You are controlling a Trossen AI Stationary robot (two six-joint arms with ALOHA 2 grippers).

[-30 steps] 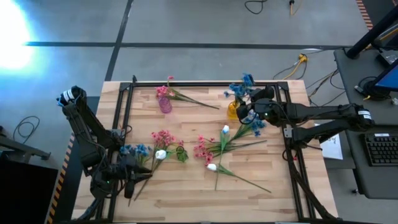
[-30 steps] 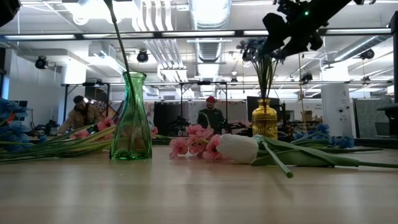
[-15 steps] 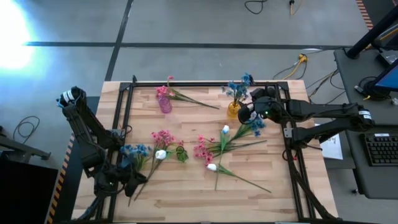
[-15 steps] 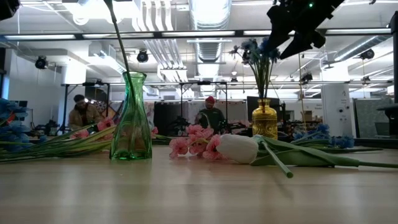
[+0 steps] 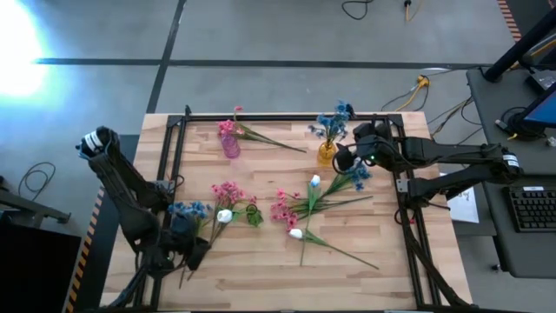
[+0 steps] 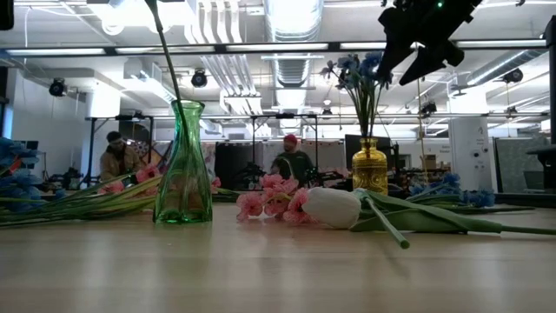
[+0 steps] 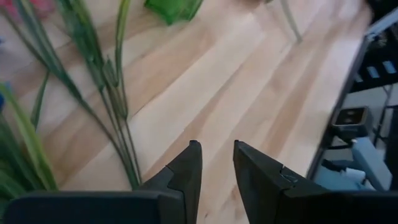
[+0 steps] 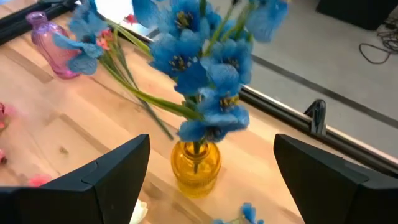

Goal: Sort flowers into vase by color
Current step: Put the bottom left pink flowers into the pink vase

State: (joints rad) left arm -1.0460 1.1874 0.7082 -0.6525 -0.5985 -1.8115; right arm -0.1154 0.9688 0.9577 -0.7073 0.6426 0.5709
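Note:
Blue flowers [image 8: 199, 68] stand with their stems in a yellow vase [image 8: 196, 165] at the table's far right. My right gripper [image 8: 211, 143] is open just short of it, a finger on either side of the vase and clear of it; the low view shows this gripper [image 6: 415, 54] above and beside the blossoms. A pink flower leans in a purple vase [image 5: 230, 144]. Loose pink [image 5: 228, 191], white [image 5: 224, 216] and blue flowers [image 5: 186, 209] lie on the table. My left gripper [image 7: 217, 158] hovers narrowly open over bare wood beside their green stems [image 7: 115, 118].
A green vase [image 6: 183, 165] stands mid-table with one stem in it. More pink [image 5: 282, 209], white [image 5: 296, 233] and blue flowers [image 5: 356, 174] lie toward the right. A black frame [image 5: 287, 116] rims the table. People sit in the room beyond.
My right gripper has opened a little wider beside the blue flowers, and they now stand free in the yellow vase. My left gripper has sunk toward the table by the stems and rolled its wrist.

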